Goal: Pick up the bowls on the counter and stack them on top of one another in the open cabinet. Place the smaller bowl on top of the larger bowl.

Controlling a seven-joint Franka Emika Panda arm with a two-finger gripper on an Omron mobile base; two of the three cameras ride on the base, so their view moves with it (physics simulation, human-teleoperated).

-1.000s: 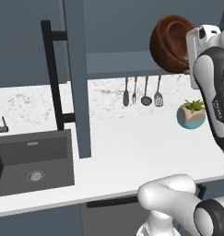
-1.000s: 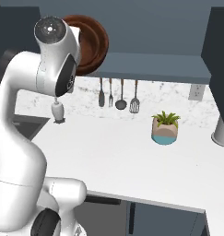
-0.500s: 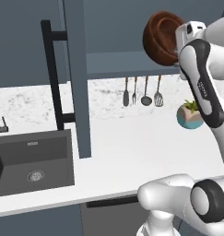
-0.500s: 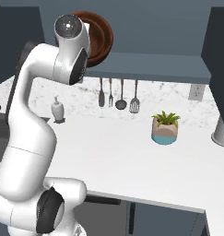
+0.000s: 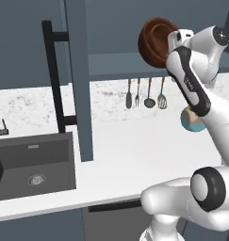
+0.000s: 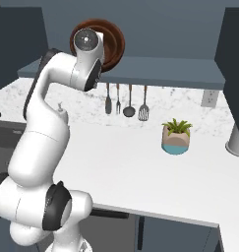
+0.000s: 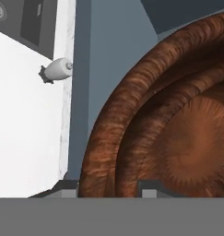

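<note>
- The arm is up high with both bowls lifted to cabinet height, just above the front edge of the cabinet (image 6: 140, 66) shelf. From the right base view the bowls sit tipped on their side, openings facing out, partly behind the wrist.
- The gripper (image 7: 109, 189) looks clamped on the bowls' rims: in the hand view the 2 dark fingertips (image 7: 69, 188) sit either side of the wood walls at the bottom edge. So it's grasping both nested bowls, not loose.
- Judging from that, the step in hand is getting the bowls onto the shelf. The counter (image 5: 134, 146) below has a small potted plant (image 6: 176, 138) and hanging utensils (image 6: 126, 101) on the back wall, none of them in the way.
- To do it well, the robot probably needs to roll the wrist so the bowls end up base down, push them well past the shelf lip, and lower until they're seated before letting go.
- Risk: releasing while they're tilted could send them rolling off the edge. The open door (image 5: 80, 80) to the left also needs some clearance.
</note>
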